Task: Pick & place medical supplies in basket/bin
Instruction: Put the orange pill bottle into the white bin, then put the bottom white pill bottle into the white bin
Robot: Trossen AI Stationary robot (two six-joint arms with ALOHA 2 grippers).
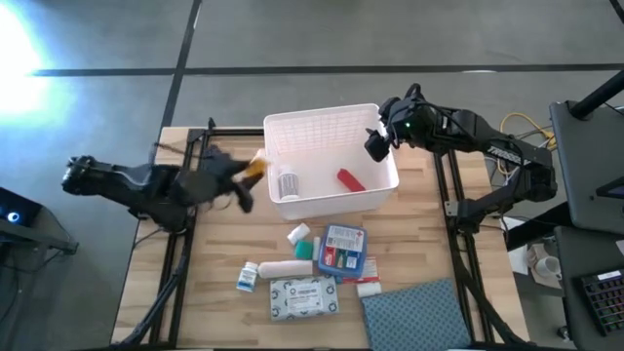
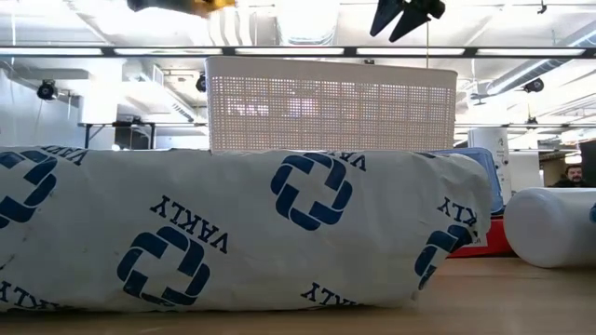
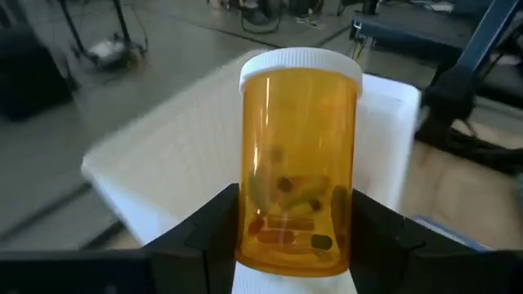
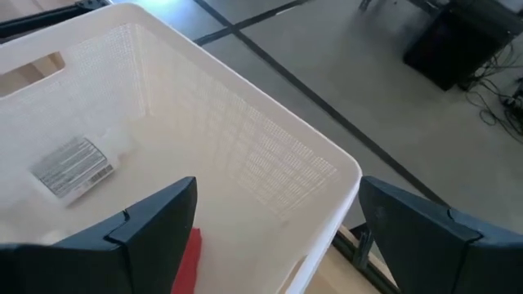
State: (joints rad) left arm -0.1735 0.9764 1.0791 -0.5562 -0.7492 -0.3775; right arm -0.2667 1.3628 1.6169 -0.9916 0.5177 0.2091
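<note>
My left gripper (image 1: 246, 178) is shut on the orange vial (image 3: 298, 163), a clear amber bottle with a white cap and pills inside, just outside the left wall of the white lattice basket (image 1: 331, 161). My right gripper (image 4: 278, 237) hangs open over the basket's far right corner. A labelled white pill bottle (image 1: 289, 182) and the red tube (image 1: 351, 179) lie on the basket floor. On the table's near part lie a small white bottle (image 1: 298, 234), blue-red-white boxes (image 1: 343, 249), a white roll (image 1: 283, 267), another white bottle (image 1: 249, 276) and the pale packet (image 1: 304, 297). My left gripper pinches the orange vial between its two fingers (image 3: 214, 224), one on each side of the vial's bottom end (image 3: 294, 245). The capped end (image 3: 301, 69) points away from the wrist, toward the basket. The vial is lifted clear of the table.
A blue-grey textured cloth (image 1: 414, 312) lies at the table's near right corner. In the low view the printed packet (image 2: 233, 233) fills the foreground, with the basket (image 2: 331, 102) behind it. Dark frame rails run along the table's left and right sides.
</note>
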